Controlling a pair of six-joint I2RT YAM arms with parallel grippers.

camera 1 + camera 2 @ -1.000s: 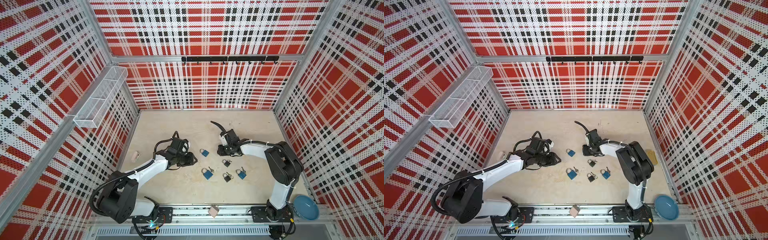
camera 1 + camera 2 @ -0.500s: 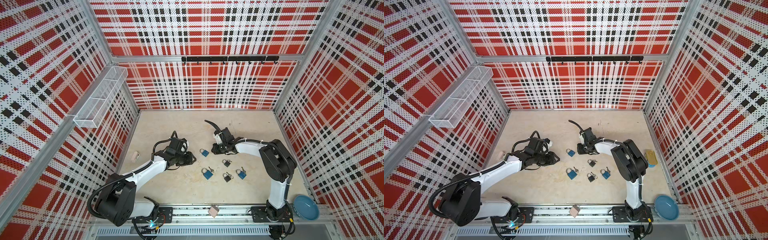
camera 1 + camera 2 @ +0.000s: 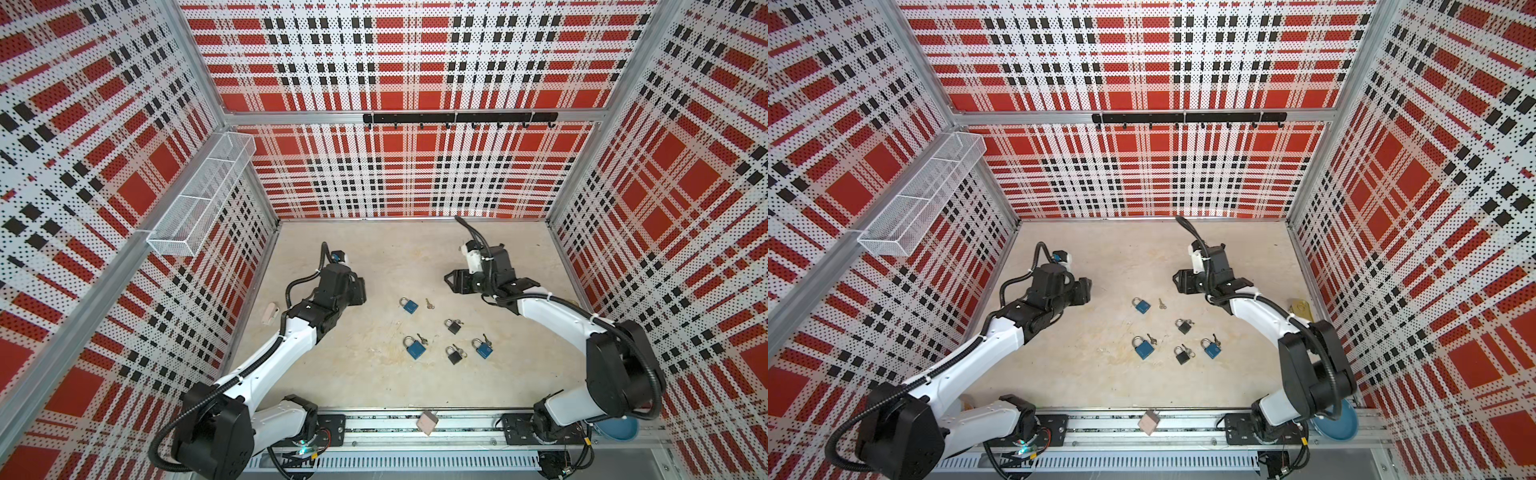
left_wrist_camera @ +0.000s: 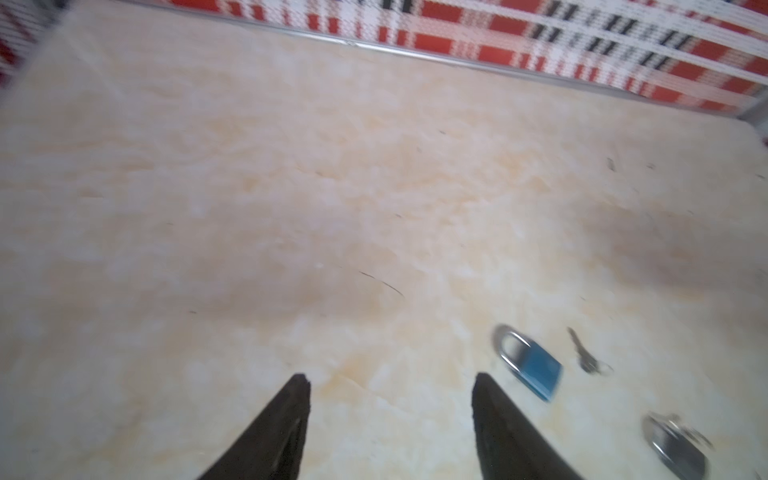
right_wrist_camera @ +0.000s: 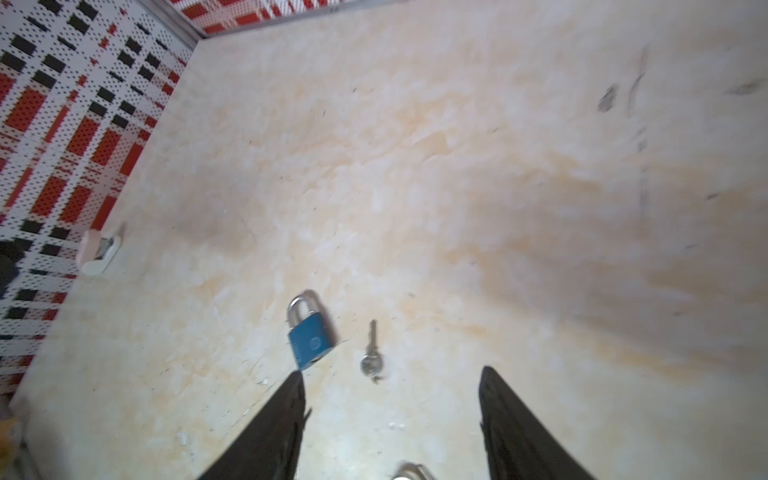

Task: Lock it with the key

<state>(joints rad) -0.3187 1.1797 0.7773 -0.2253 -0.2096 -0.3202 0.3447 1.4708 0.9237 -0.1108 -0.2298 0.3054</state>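
Red-plaid perforated walls (image 3: 415, 174), bearing a wire basket (image 3: 203, 195) and hook rail (image 3: 457, 118), enclose a beige marbled floor (image 3: 390, 253).

Bright, even light in both top views, everything crisp, though the plaid walls (image 3: 415, 62) bow outward toward the frame corners. Soft grey shadows smudge the pale floor (image 3: 374, 257). Both my wrist views are smeared with motion blur: blue padlock (image 4: 534, 370) streaky, my fingertips (image 5: 293, 399) fuzzy-edged.

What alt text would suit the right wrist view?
A blue padlock with a silver shackle lies on the beige marbled table, a small silver key beside it, not touching. The right gripper, black-fingered, is open and empty nearby.
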